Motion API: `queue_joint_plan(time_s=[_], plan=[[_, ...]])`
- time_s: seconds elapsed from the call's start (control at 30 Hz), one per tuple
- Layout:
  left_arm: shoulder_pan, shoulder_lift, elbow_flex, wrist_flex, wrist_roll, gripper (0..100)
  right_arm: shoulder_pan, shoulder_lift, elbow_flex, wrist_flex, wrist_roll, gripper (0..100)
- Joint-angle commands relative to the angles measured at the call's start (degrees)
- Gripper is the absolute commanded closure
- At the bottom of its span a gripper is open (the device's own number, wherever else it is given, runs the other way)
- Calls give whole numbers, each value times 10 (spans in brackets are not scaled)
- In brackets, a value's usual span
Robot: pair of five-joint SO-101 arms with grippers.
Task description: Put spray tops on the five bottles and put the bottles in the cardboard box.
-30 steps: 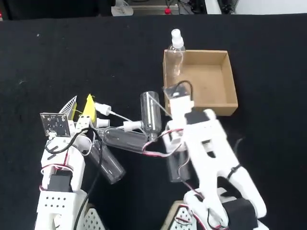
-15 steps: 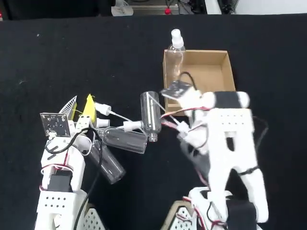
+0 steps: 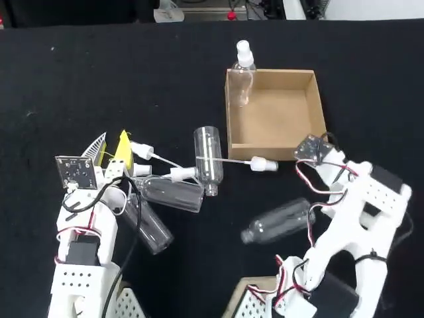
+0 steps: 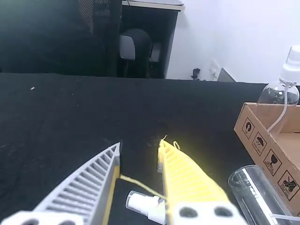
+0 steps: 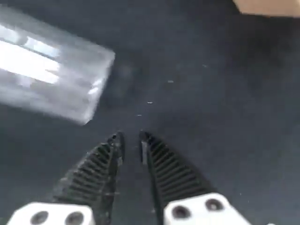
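A clear bottle with a white spray top [image 3: 242, 74] stands in the far left corner of the cardboard box [image 3: 319, 106], also seen as the bottle [image 4: 280, 91]. Three topless bottles [image 3: 208, 159] [image 3: 173, 193] [image 3: 150, 228] lie at centre left. Another topless bottle [image 3: 279, 222] [image 5: 44, 86] lies beside the right arm [image 3: 361, 199]. Loose spray tops [image 3: 141, 151] [image 3: 181, 174] [image 3: 264, 164] lie on the black table. My left gripper [image 3: 112, 136] [image 4: 139, 145] is open over a spray top [image 4: 140, 204]. My right gripper [image 5: 129, 138] is shut and empty, just off that bottle's base.
The black table [image 3: 99, 73] runs free to the far left and behind the box. The left arm's base [image 3: 79, 271] and the right arm's base [image 3: 311, 298] stand at the near edge. Chairs and a white wall show beyond the table.
The right arm has swung from the middle over to the right. A bottle it covered now lies uncovered, and a spray top shows in front of the box. The left arm has kept still.
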Motion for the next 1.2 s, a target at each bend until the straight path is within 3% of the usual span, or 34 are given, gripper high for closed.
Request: queue_joint_plan(time_s=[0.0,0.07,0.17,0.33,0.47,0.7,1.17], plan=[[7,0,14,1,-5,870,8,-38,-36,30,-95,961],[7,0,14,1,-5,870,-16,-50,-92,112,-128,894],[7,0,14,1,-5,870,-79,-64,-172,245,-103,789],[4,0,14,1,-5,870,-200,-80,-203,368,95,768],[4,-1,14,1,-5,870,-265,-87,-134,364,180,766],[3,-3,14,1,-5,870,-358,-89,-45,357,184,766],[3,-3,14,1,-5,870,-345,-90,103,193,183,694]])
